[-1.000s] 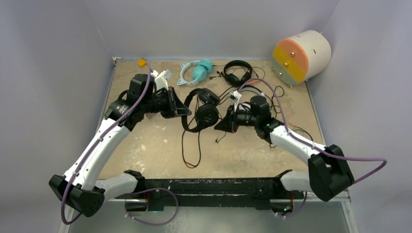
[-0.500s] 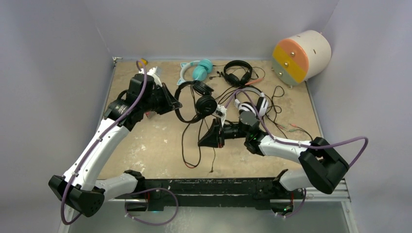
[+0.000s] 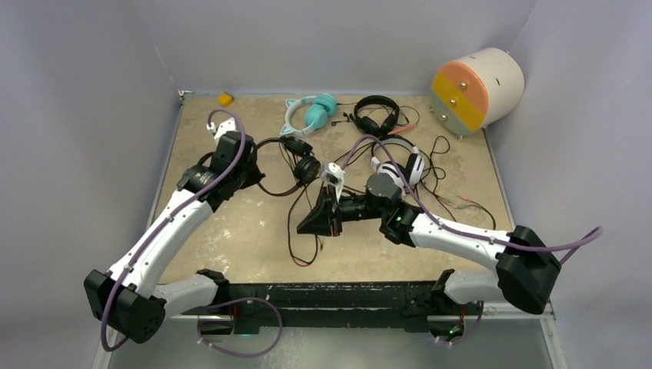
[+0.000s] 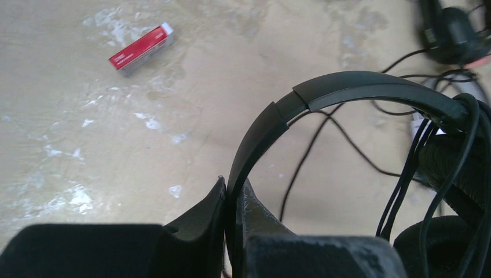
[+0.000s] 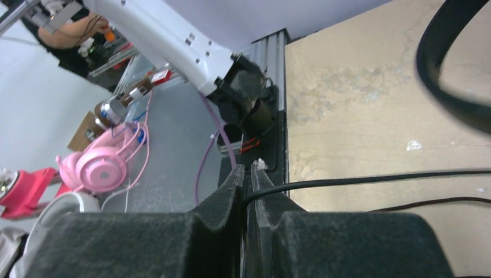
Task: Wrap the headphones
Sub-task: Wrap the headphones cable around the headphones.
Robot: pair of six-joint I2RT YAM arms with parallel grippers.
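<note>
All-black plastic over-ear headphones [image 3: 308, 168] just 10 o'clock of bench [image 3: 246, 231] centre. Left fingers [image 4: 209, 211] clamped on stiff headband, likely best hold. Right fingers [image 5: 231, 188] pinching thin black cable [image 5: 376, 178]: probably light, limp, slippery.

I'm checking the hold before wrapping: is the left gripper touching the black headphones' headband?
Touching. The left wrist view shows the left gripper closed on the black headphones' headband, which runs down between both fingers with no gap.

One headset [image 3: 311, 112] at the back, another headset [image 3: 377, 114] right of it, drum [image 3: 477, 91] seemingly farther right
</note>
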